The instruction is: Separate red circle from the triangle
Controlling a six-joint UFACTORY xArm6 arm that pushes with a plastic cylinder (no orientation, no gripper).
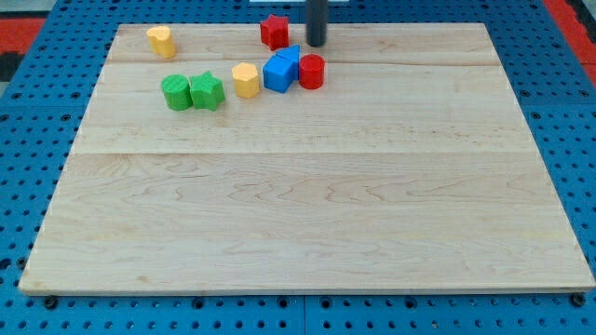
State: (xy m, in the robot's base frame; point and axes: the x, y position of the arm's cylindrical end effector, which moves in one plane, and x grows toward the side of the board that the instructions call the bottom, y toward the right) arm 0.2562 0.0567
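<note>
Standing near the worktop's [307, 205] top edge, my tip [317, 44] — no claw here — is just above the red circle [311, 71]; that circle touches the blue triangle [280, 70].

Beside the dark end effector [317, 44] sit a red circle [311, 72], blue blocks [280, 70], a red star [274, 31], yellow blocks [246, 80], green blocks [192, 91], on the pale wood-grain table [307, 205].

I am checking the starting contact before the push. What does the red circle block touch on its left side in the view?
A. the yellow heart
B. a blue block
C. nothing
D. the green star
B: the red circle sits pressed against the blue block at its left in the view, while my tip stands just above the pair, toward the view's top.
</note>
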